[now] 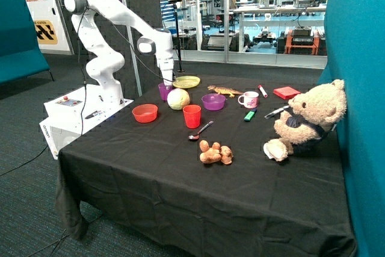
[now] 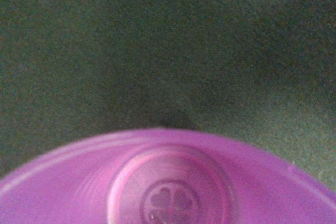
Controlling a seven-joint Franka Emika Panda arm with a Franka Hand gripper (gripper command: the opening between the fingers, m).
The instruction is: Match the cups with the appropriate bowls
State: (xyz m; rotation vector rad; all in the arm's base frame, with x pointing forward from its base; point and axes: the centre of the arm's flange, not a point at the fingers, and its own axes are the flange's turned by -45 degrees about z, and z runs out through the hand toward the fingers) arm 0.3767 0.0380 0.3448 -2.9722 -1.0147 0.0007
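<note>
- Two cups are standing apart from their bowls, so no pairing is showing as complete; both matches are remaining.
- The purple cup (image 1: 164, 91) is sitting on the worktop (image 1: 180, 185) just behind the pale ball (image 1: 178, 99); the purple bowl (image 1: 213, 102) is lying on the ball's far side, apart from that cup.
- The red cup (image 1: 192, 115) is standing just in front of the ball; the red-orange bowl (image 1: 145, 112) is resting well to the ball's other side, empty.
- The pincer (image 1: 166, 80) is hanging directly at the purple cup's rim; whether it is spread or pinching, I cannot tell.
- The outside view alone is giving the layout; the wrist view alone is showing the purple cup's interior (image 2: 168, 187), empty, with a clover mark on its base.
</note>
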